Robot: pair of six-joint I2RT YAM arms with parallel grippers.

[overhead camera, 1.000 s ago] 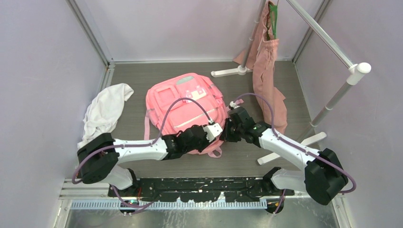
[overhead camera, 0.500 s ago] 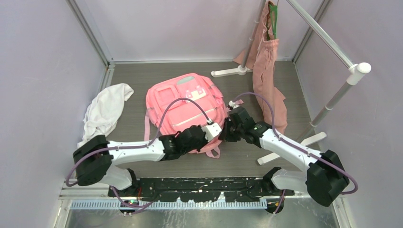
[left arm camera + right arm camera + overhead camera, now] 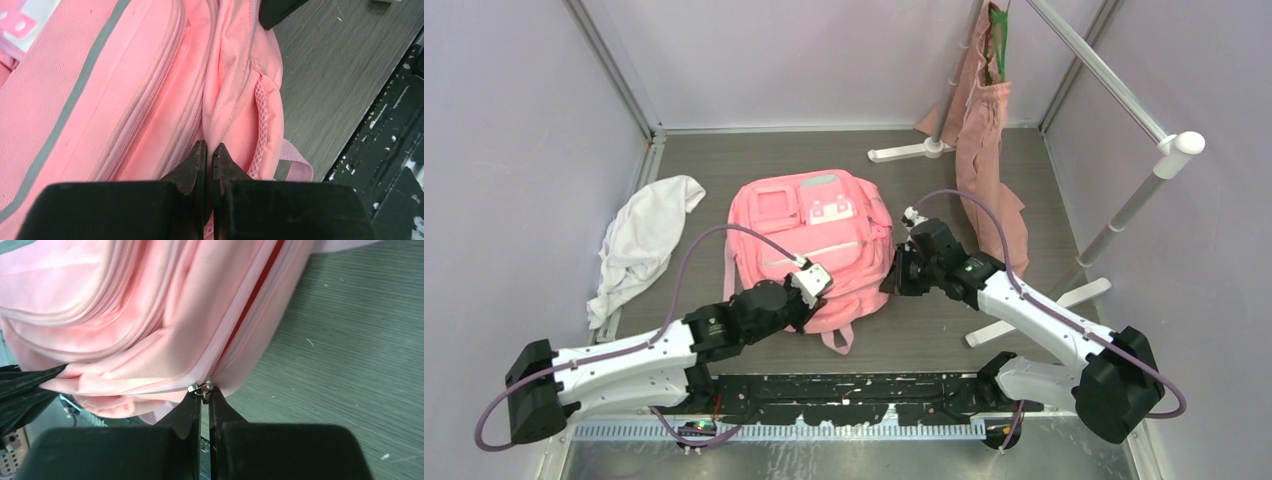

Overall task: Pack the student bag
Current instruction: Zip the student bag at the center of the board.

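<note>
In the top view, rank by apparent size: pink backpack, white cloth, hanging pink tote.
Largest: pink backpack. Next, hanging pink tote, then white cloth; tote hangs nearer the camera.

We look down from above and behind the arm bases [image 3: 1024, 380] onto the whole table [image 3: 924, 335], the student bag [image 3: 819, 235] mid-frame. Our left wrist view presses close to the bag's near edge, our right wrist view to its right side seam; all three share that bag

Robot lab cell: plain panel walls [image 3: 824, 50], aluminium frame [image 3: 612, 70], mounting rail [image 3: 844, 388].
</note>
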